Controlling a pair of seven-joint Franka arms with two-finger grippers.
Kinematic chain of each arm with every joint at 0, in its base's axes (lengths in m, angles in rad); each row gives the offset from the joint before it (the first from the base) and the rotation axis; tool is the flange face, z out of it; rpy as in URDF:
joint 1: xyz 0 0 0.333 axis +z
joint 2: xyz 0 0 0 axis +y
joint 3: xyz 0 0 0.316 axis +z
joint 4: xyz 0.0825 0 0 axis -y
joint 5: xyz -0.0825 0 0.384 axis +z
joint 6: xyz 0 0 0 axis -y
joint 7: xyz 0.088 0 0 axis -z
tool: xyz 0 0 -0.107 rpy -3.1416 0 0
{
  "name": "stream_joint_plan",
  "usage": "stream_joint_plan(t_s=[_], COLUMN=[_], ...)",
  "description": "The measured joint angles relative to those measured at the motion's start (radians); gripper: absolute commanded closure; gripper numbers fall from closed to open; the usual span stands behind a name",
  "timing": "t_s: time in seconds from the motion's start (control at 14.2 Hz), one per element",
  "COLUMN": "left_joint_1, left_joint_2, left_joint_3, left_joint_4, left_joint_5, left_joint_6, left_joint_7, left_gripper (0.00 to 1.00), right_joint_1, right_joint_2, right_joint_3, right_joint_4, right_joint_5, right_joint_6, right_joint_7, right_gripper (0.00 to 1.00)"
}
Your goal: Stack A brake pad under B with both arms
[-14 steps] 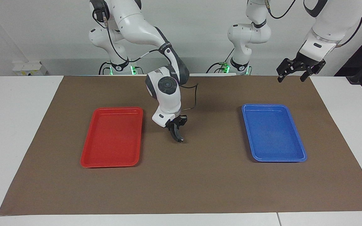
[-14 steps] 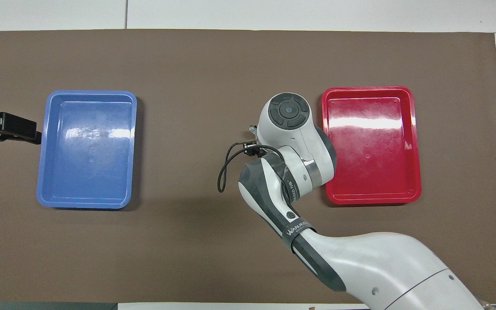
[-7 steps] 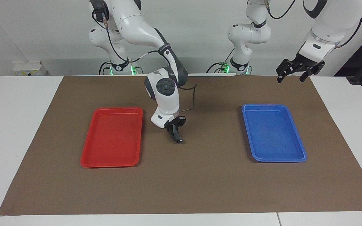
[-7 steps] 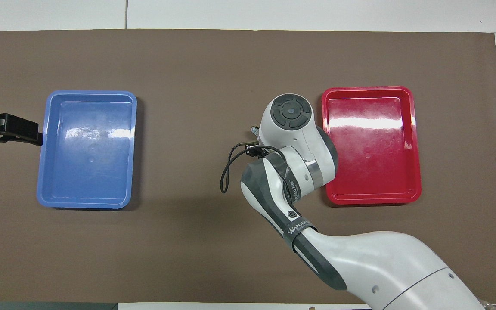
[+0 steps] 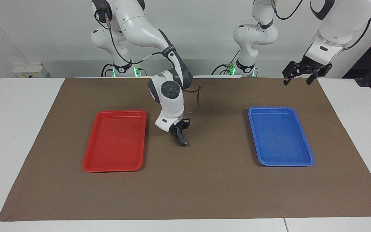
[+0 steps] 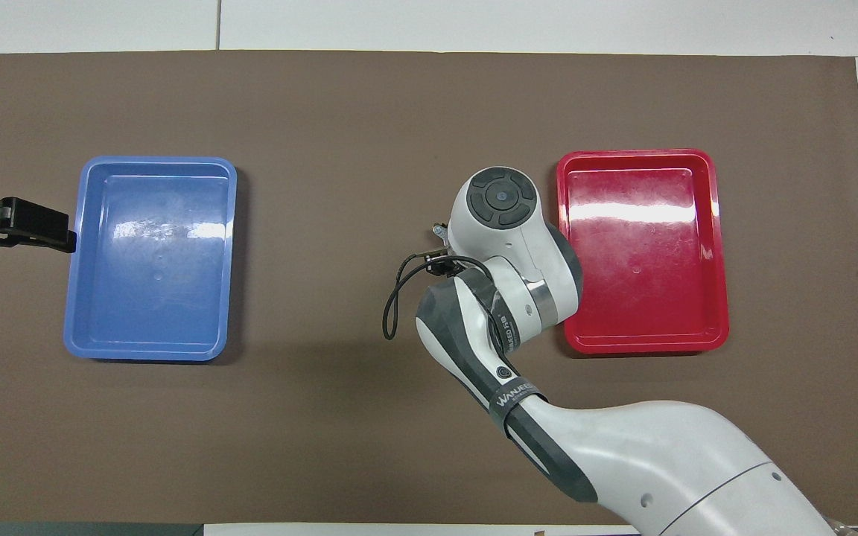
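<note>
Right end effector (image 5: 181, 141) is low over the tabletop (image 5: 18, 145) between red tray (image 5: 111, 169) and blue tray (image 5: 285, 164). I cannot tell its grip, and neither pad shows. Left end effector (image 5: 303, 73) waits spread near the blue tray. A brake pad is probably stiff and dense, so pinch it mid-length.

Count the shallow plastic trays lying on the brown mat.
2. The red plastic tray lies toward the right arm's end; the blue plastic tray lies toward the left arm's end. None appears hidden.
</note>
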Motion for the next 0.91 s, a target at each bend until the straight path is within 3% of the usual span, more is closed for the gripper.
stream_joint_plan(t_s=[0.14, 0.42, 0.49, 0.56, 0.63, 0.7, 0.91], left_joint_1=[0.000, 0.000, 0.000, 0.000, 0.000, 0.000, 0.000], left_joint_2=[0.000, 0.001, 0.001, 0.002, 0.002, 0.002, 0.002], left_joint_3=[0.000, 0.000, 0.000, 0.000, 0.000, 0.000, 0.000], left_joint_4=[-0.001, -0.003, -0.003, -0.003, -0.003, -0.003, -0.003], left_joint_5=[0.000, 0.000, 0.000, 0.000, 0.000, 0.000, 0.000], left_joint_6=[0.000, 0.000, 0.000, 0.000, 0.000, 0.000, 0.000], left_joint_7=[0.000, 0.000, 0.000, 0.000, 0.000, 0.000, 0.000], left_gripper=[0.00, 0.00, 0.00, 0.00, 0.00, 0.00, 0.00], right_joint_1=[0.001, 0.001, 0.001, 0.001, 0.001, 0.002, 0.005], right_joint_2=[-0.001, -0.003, -0.004, -0.004, -0.004, -0.004, -0.009], right_joint_3=[0.000, 0.001, 0.001, 0.001, 0.001, 0.001, 0.001], right_joint_4=[-0.009, -0.022, -0.022, -0.022, -0.023, -0.023, -0.021], right_joint_5=[0.000, 0.000, 0.000, 0.000, 0.000, 0.000, 0.000], right_joint_6=[0.012, 0.017, 0.017, 0.017, 0.017, 0.016, 0.016], right_joint_7=[-0.001, -0.002, -0.002, -0.002, -0.002, -0.002, -0.002], right_gripper=[0.98, 0.87, 0.78, 0.50, 0.10, 0.00, 0.00])
